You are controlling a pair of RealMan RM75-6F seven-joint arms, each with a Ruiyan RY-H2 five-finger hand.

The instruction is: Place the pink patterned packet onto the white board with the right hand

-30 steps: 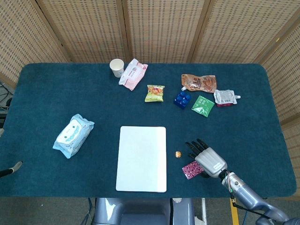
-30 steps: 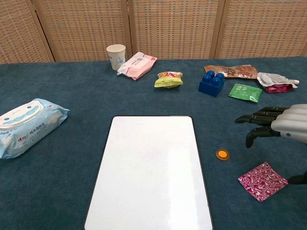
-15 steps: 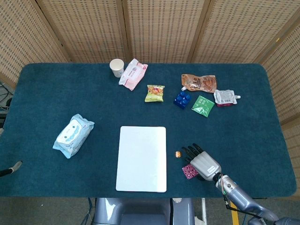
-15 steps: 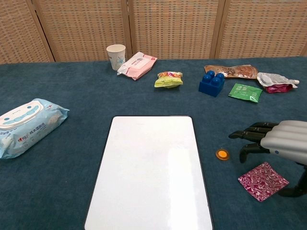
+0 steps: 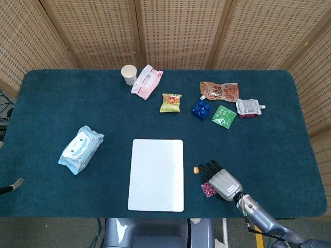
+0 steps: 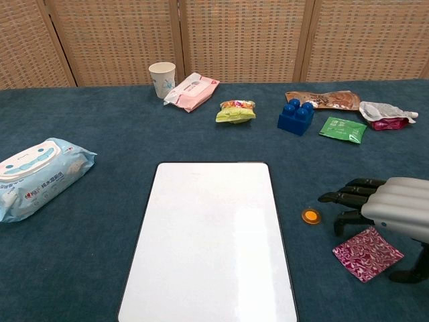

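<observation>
The pink patterned packet (image 6: 367, 253) lies flat on the blue cloth, right of the white board (image 6: 211, 241); in the head view the packet (image 5: 208, 189) shows only partly under the hand. My right hand (image 6: 385, 206) hovers just above it with fingers spread and stretched toward the board, the thumb (image 6: 411, 272) down at the packet's right side. The hand (image 5: 222, 181) holds nothing. The white board (image 5: 156, 174) lies bare at the front centre. My left hand shows only a bit at the head view's left edge.
A small orange disc (image 6: 310, 216) lies between board and packet. At the back stand a paper cup (image 6: 162, 78), pink wipes pack (image 6: 192, 90), green snack bag (image 6: 236, 111), blue block (image 6: 295, 117), green sachet (image 6: 342, 129) and two pouches. A blue wipes pack (image 6: 37, 176) lies left.
My right hand has moved down and toward the front-left, settling lower over the pink packet. The packet itself has not shifted.
</observation>
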